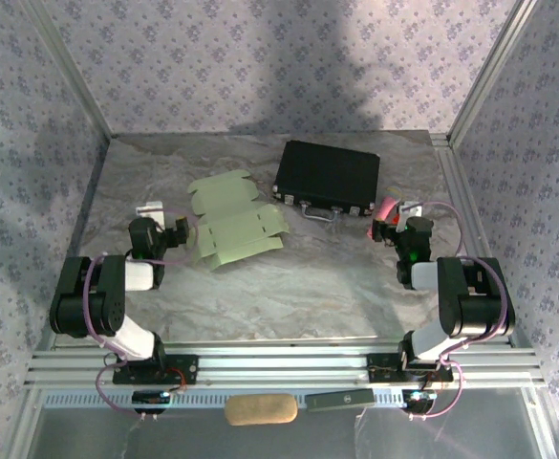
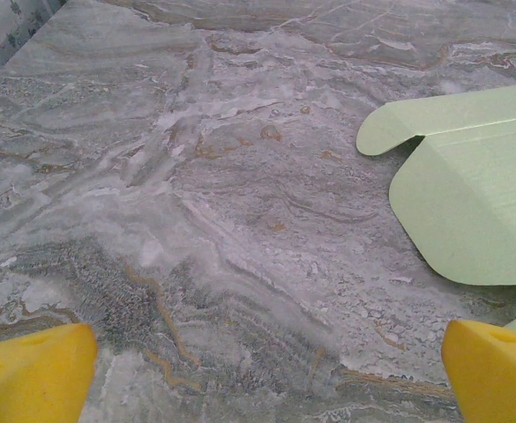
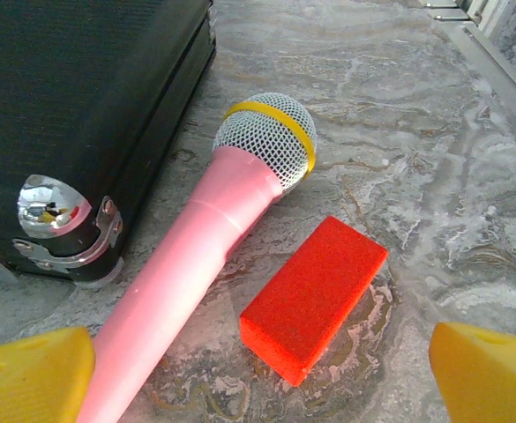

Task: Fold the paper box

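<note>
Paper box (image 1: 233, 222) lies flat, unfolded, centre frame on table (image 1: 289, 296). Left claw (image 2: 266, 370) and right claw (image 3: 258, 370) gape wide, empty.

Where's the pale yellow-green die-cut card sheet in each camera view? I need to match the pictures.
Top external: the pale yellow-green card sheet lies flat left of centre, left of the black case.
Left wrist: the sheet comes in from the right edge, rounded flaps showing.
Right wrist: this camera faces the black case, a pink microphone and a red rectangular block.
Shared landmark: the grey marbled tabletop.
</note>
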`<action>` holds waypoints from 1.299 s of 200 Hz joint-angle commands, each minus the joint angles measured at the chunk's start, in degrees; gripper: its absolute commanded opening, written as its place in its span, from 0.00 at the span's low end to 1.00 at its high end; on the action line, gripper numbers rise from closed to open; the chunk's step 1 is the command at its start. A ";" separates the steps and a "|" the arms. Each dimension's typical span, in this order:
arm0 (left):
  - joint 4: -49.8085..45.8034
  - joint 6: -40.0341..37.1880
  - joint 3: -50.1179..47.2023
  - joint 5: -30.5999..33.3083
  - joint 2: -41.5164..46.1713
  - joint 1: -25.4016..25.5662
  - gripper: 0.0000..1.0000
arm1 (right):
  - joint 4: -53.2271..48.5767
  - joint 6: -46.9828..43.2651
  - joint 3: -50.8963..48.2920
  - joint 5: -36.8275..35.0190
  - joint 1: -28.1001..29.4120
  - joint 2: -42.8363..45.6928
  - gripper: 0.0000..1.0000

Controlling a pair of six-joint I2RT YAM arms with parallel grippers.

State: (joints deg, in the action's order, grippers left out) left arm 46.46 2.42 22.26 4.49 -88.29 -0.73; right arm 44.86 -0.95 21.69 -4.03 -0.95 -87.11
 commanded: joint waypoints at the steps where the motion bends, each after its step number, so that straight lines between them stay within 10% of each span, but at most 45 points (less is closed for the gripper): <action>1: 1.97 -1.02 -0.03 1.03 2.15 0.71 1.00 | 0.67 -1.33 0.20 -5.46 1.85 2.35 0.99; 50: -34.90 -0.11 10.38 19.40 30.94 17.73 1.00 | -36.71 8.73 10.61 -18.83 11.72 37.79 0.99; 62: -55.99 18.86 19.69 29.20 33.49 20.77 1.00 | -50.27 23.49 16.27 -15.41 12.10 43.30 0.99; 80: -79.82 43.26 25.67 26.51 35.06 19.61 1.00 | -70.59 46.77 19.63 -3.89 9.50 47.79 0.99; 99: -73.02 44.44 21.17 0.85 35.58 15.15 0.85 | -67.49 48.95 17.02 11.24 13.28 47.91 0.99; 125: -77.28 45.36 22.30 2.08 29.72 23.01 0.73 | -61.90 59.33 11.30 -8.95 43.86 47.09 0.90; 149: -79.31 43.14 24.61 0.08 24.87 20.12 0.73 | -46.64 63.98 10.76 -22.47 62.63 35.29 0.88; 210: -78.68 37.36 29.92 -11.12 14.33 8.57 0.58 | -21.15 77.86 23.87 -15.30 63.88 -3.21 0.75; 260: -76.40 38.81 22.07 -11.76 29.82 9.42 0.58 | -2.37 86.40 26.17 -10.49 59.82 -20.30 0.68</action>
State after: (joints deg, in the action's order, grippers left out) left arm -29.85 41.04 47.53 -5.43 -67.20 8.19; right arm 31.38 78.52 44.58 -16.67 60.42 -101.19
